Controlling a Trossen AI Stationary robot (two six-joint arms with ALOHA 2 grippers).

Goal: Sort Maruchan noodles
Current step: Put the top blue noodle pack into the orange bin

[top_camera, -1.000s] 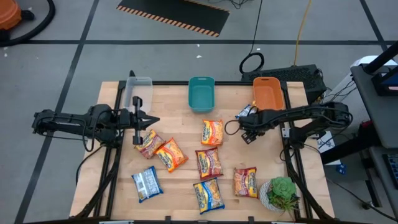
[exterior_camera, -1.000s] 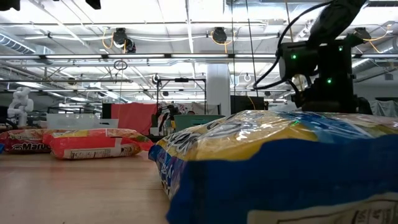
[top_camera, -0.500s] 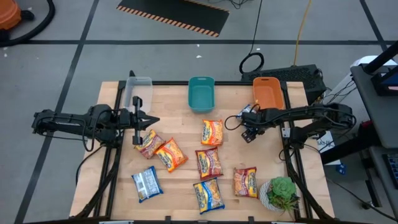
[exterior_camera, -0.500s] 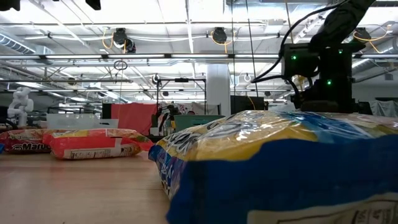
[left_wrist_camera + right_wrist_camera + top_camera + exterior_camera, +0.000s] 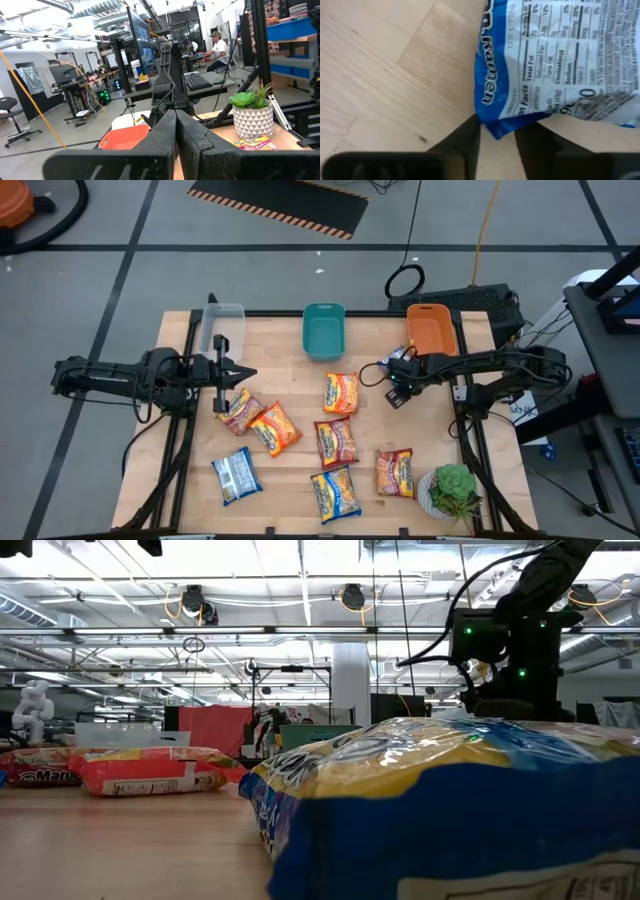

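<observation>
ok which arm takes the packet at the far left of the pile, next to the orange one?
Left. The left gripper is shut and empty, held high above the table. The right gripper is across the table and is closing on a blue-white packet.

Likely robotics lab, workstations (image 5: 195,82), ceiling trusses (image 5: 250,635)

Seven noodle packets lie loose on the table (image 5: 290,480): five orange-yellow (image 5: 341,392), one blue-white (image 5: 235,475) and one yellow-blue (image 5: 335,493). Three bins stand along the far edge (clear (image 5: 224,328), teal (image 5: 323,331), orange (image 5: 431,328)), plus one potted plant (image 5: 453,492).
</observation>
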